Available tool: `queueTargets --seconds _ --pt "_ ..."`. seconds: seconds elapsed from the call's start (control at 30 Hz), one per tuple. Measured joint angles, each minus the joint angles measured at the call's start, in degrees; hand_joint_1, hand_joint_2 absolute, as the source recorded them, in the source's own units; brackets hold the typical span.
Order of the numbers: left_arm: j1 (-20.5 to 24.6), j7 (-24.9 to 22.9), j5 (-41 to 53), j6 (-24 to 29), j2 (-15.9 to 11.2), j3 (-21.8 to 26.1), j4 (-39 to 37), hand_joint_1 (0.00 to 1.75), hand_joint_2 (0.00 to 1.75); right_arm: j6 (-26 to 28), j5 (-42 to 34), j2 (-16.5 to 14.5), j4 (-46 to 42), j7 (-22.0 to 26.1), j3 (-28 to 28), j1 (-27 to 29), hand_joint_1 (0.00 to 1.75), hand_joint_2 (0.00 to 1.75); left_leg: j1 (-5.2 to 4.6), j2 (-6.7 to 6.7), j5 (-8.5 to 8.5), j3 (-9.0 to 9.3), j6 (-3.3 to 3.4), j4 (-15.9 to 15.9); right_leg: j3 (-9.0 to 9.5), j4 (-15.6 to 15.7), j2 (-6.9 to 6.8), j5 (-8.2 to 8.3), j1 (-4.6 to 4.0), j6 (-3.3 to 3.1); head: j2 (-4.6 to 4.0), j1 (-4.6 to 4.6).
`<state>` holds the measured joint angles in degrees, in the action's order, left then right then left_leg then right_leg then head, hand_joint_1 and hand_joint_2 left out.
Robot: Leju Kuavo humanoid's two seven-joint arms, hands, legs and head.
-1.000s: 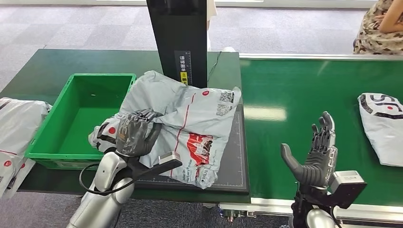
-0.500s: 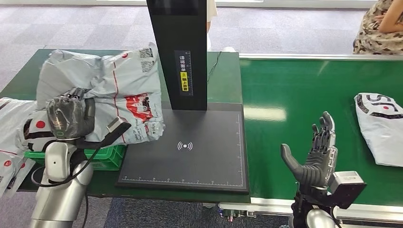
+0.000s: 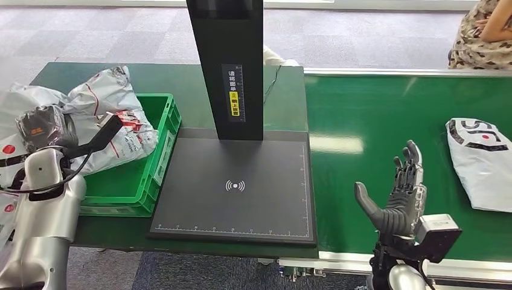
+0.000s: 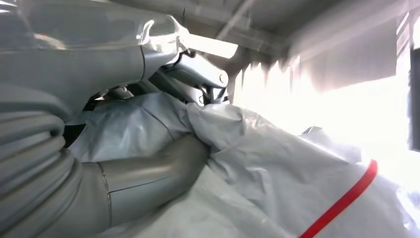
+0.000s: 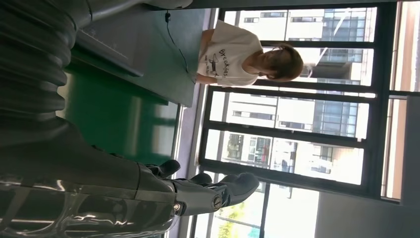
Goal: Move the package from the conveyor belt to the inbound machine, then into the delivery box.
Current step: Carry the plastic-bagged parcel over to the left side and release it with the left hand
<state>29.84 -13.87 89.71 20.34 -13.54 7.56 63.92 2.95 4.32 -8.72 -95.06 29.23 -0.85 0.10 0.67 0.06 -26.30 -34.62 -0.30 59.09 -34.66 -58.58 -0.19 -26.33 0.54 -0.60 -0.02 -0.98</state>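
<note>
Package (image 3: pixel 115 121) over green box (image 3: pixel 158 158), held by left robot hand (image 3: pixel 42 127)

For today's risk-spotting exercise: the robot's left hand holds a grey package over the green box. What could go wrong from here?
1. The grey package sits over the far left corner of the green box with part of it beyond the rim, so released now it may drape over the edge or slide off.
2. The left hand is wrapped in loose plastic, which might snag its fingers as it opens.
3. Another package waits on the conveyor belt.
</note>
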Motion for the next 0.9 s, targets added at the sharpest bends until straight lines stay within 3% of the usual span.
queueTargets --seconds 0.17,0.3,0.43,0.57,0.7,0.8,0.9 --pt "0.7 -1.9 0.2 -4.0 -0.5 -1.8 -3.7 1.75 1.75 -0.5 0.3 0.0 0.0 -0.1 0.0 -0.2 0.00 1.75 0.00 0.00 0.00 0.00 0.00 0.0 0.00 0.0 0.00 0.00 0.00 0.00 0.00 -0.02" --pt "1.5 -3.2 0.3 -11.3 -1.3 -8.1 -11.2 1.70 1.75 -1.4 0.8 0.0 0.5 -0.3 0.0 -0.9 0.00 1.75 -0.01 -0.01 0.00 -0.01 0.00 0.0 0.01 0.0 -0.02 0.00 0.01 0.00 0.00 -0.01" --pt "1.4 -3.1 0.1 -12.4 -1.5 -10.2 -12.1 0.00 1.75 -1.8 0.8 0.0 0.9 -0.2 0.0 -0.9 0.00 1.75 -0.01 -0.02 0.00 -0.01 0.00 0.0 0.02 0.0 -0.03 0.00 0.01 0.00 0.00 0.00" --pt "0.8 -0.4 -2.0 -8.9 -1.3 -10.4 -11.6 0.00 1.75 -1.9 0.9 0.0 1.0 -0.2 0.0 -0.8 0.00 1.75 -0.01 -0.02 0.00 0.00 0.01 0.0 0.02 0.0 -0.04 0.00 0.01 0.00 0.00 0.01" --pt "-1.2 4.2 -8.1 3.7 -0.6 -9.9 -7.2 0.00 0.00 -1.7 0.8 0.0 1.0 -0.2 0.0 -0.4 0.00 1.75 -0.01 -0.02 0.01 -0.02 0.01 0.0 0.01 0.0 -0.03 0.00 0.00 0.00 0.00 -0.01" --pt "-2.9 9.8 -14.7 12.5 -0.1 -9.3 -2.0 0.00 0.00 -1.1 0.7 0.0 0.9 -0.2 0.0 0.0 0.00 1.75 -0.01 -0.01 -0.01 -0.03 0.00 0.0 0.01 0.0 -0.02 0.00 0.01 0.00 0.00 -0.01" --pt "-5.3 15.5 -21.1 17.7 0.7 -8.8 4.1 0.00 0.00 -0.4 0.5 0.0 0.9 -0.1 0.0 0.3 0.00 1.75 -0.02 0.00 -0.04 -0.02 -0.01 0.0 0.00 0.0 0.00 -0.01 0.02 0.01 0.00 0.00"
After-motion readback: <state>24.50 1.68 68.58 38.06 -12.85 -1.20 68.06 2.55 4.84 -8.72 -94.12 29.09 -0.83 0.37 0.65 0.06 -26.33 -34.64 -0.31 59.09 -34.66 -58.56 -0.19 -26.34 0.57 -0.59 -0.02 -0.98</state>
